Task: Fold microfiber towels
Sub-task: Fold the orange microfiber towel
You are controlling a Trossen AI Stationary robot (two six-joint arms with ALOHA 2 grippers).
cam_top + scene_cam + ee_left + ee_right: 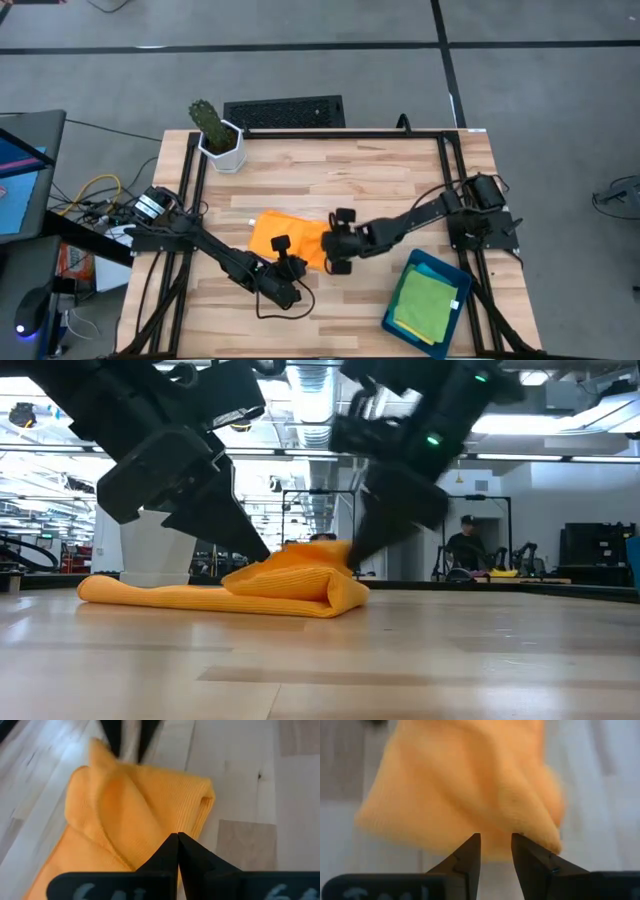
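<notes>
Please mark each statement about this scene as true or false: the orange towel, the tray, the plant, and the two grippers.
1. The orange towel lies on the wooden table, between the two grippers. True.
2. The left gripper is wide open. False: its fingers are shut together, tips at the towel's edge.
3. The teal tray holds a green towel. True.
4. The orange towel lies flat in one single layer. False: in the low view it is bunched and folded over itself.
5. The right gripper has a gap between its fingers. True.
6. The potted plant stands inside the tray. False: it stands at the table's far left corner.
</notes>
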